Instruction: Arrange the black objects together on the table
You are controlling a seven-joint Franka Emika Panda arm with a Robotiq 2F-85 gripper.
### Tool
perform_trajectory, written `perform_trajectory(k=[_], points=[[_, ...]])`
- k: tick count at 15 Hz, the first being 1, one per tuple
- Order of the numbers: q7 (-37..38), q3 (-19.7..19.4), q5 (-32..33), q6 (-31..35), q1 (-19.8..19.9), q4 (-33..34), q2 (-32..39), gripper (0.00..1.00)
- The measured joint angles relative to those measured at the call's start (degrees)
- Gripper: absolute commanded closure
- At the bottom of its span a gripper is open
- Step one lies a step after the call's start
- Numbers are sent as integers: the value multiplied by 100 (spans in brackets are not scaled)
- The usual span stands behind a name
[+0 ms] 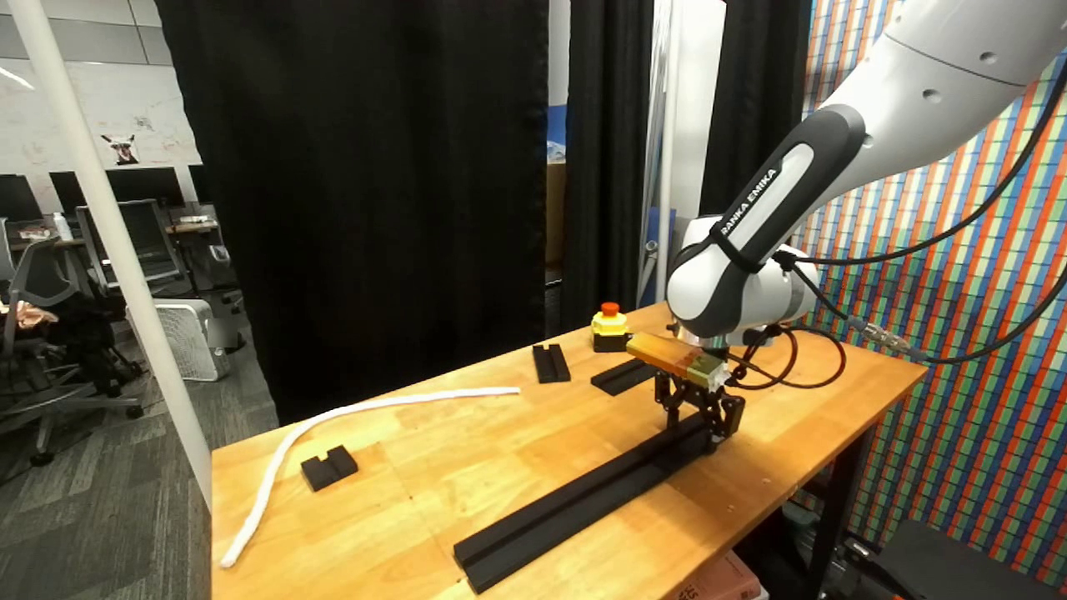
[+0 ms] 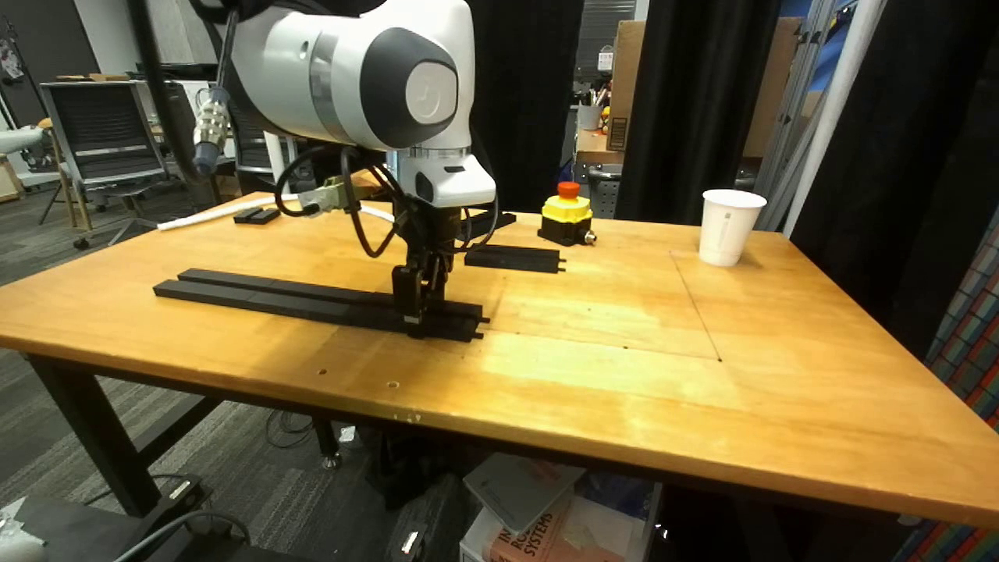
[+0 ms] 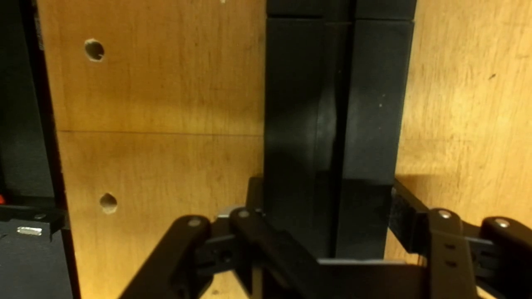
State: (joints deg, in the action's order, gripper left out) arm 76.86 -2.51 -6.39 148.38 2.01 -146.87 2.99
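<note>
A long, grooved strip of black objects (image 1: 550, 517) lies along the near side of the wooden table (image 1: 400, 500), its pieces set end to end. At the strip's end my gripper (image 3: 327, 202) is shut on a black slab (image 3: 303, 95), one finger against each long side. A thin seam in the wrist view parts this slab from the adjoining one (image 3: 295, 8). In both exterior views the gripper (image 2: 423, 312) points straight down, low at the tabletop. Three loose pieces lie apart: a slab (image 2: 515, 257) beyond the gripper, another slab (image 1: 550, 363), and a short block (image 1: 329, 468).
Near the back edge stands a yellow emergency button (image 1: 609, 327) with a red top. A white cord (image 1: 333, 410) curves over the table past the short block. In an exterior view a white paper cup (image 2: 730, 226) stands near a corner. Black curtains (image 1: 358, 208) hang behind.
</note>
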Motion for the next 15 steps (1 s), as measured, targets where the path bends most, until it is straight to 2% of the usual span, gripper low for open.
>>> perform_trajectory(k=[1, 2, 3, 4, 11, 15], points=[[-1, 0, 0, 11, 0, -3, 0, 53], [-1, 0, 0, 20, 0, -5, 0, 7], [-1, 0, -1, 28, 0, -7, 0, 6], [-5, 1, -17, 35, 0, -8, 2, 1], [-59, 26, -124, 143, -14, -1, 97, 0], [-42, -25, 346, -123, -10, 84, -248, 0]])
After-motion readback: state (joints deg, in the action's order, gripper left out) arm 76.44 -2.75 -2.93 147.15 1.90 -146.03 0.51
